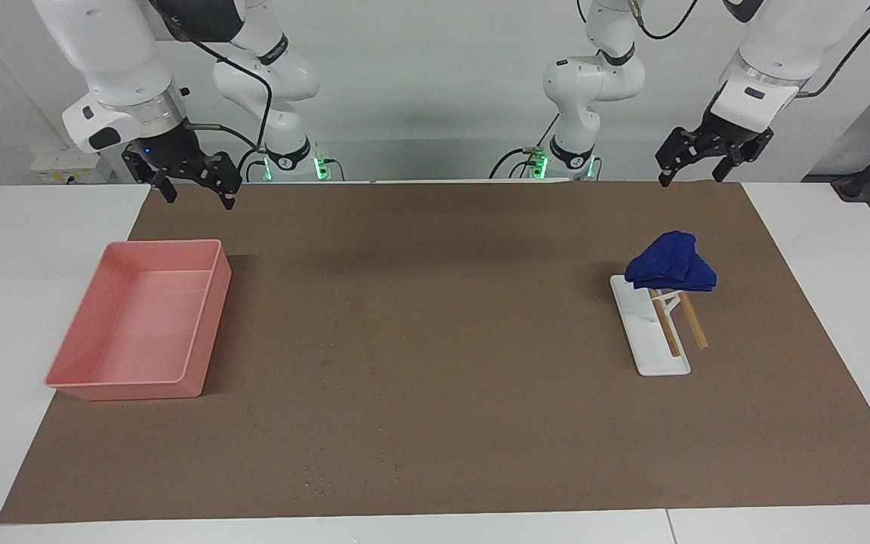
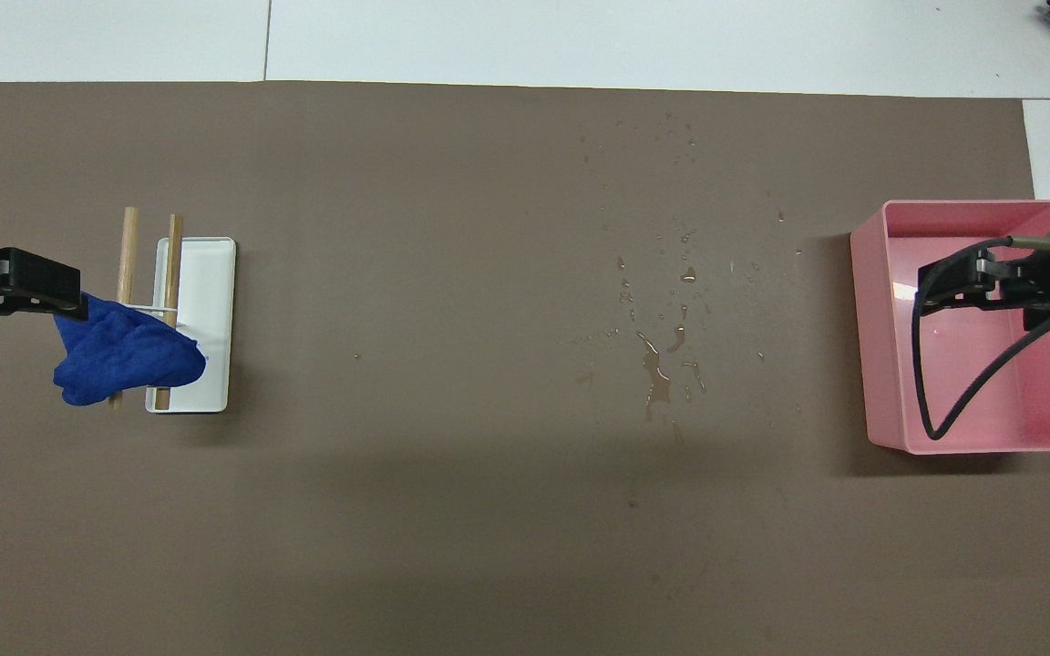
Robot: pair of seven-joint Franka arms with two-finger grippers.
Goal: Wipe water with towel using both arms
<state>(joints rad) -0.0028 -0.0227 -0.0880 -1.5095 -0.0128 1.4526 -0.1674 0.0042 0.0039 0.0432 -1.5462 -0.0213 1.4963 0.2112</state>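
The deep-blue towel lies bunched on the two wooden rods of a white rack, toward the left arm's end of the table. My left gripper hangs open high in the air over the mat's edge by the rack, well clear of the towel. My right gripper is open too, raised over the pink tray. Water lies as a small puddle with scattered drops on the brown mat, between the rack and the tray.
The brown mat covers most of the white table. More small drops are scattered farther from the robots than the puddle. A black cable loops down from the right arm over the tray.
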